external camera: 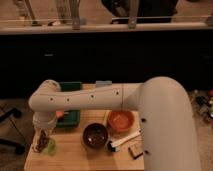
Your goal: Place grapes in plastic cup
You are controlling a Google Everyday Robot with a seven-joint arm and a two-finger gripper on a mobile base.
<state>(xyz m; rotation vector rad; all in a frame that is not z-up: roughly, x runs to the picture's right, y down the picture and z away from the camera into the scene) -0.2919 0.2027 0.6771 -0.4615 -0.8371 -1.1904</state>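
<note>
Showing the near left corner of the wooden table [80, 159], the camera view has the white arm [90, 98] reaching in from the right. It bends at a rounded elbow and drops to the end effector [42, 133], which hangs above that corner. The grapes [40, 142] appear as a dark reddish, knobbly bunch standing nearly upright directly beneath the end effector. Their upper end meets it, and their lower end is down by the table top. The end effector is shut, but it cannot be told whether it grips the bunch or merely touches it. The plastic cup [50, 147], pale green, stands just beside the grapes on their right. Cup and bunch overlap in the view, so it is unclear whether the bunch is inside the rim or next to it.

A dark green tray [71, 116] lies behind the cup, partly hidden by the arm, with a small orange item [61, 114] at its left side. A dark brown bowl [95, 136] sits to the right of the cup, apart from it. An orange bowl [121, 121] sits further right, close behind the brown one. A white stick-shaped object [127, 139] and a small dark block [135, 150] lie near the right edge. A pale box [103, 83] rests at the far edge. Nothing stands between the grapes and the cup.
</note>
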